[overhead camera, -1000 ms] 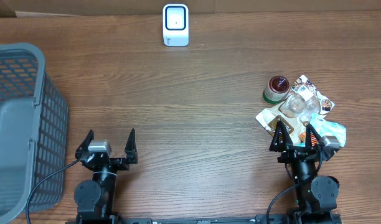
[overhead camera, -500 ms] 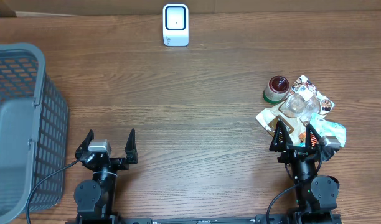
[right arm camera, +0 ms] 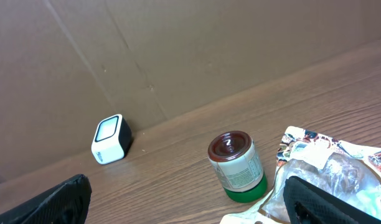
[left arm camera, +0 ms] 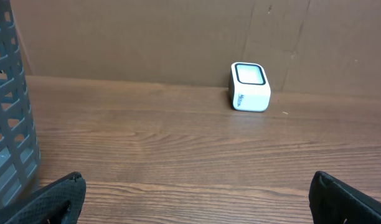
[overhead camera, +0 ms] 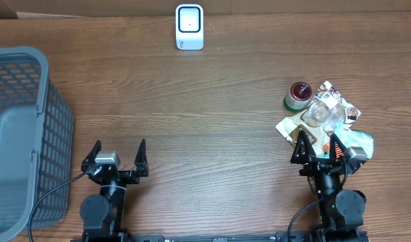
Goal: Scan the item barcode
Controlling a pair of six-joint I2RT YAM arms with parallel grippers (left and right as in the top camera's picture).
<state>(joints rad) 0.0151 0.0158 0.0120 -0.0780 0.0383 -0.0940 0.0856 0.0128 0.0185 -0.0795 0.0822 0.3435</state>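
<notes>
My left gripper (overhead camera: 119, 145) and right gripper (overhead camera: 317, 141) stood wide, empty. The small jar (overhead camera: 299, 96), eleven o'clock from the right gripper, looked rigid, slick; I'd pinch its labelled sides.

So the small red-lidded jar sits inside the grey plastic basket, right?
No: the small red-lidded jar sits on the brown wooden table beside the crinkly packets, not in the grey plastic basket; the overhead view shows it.
</notes>
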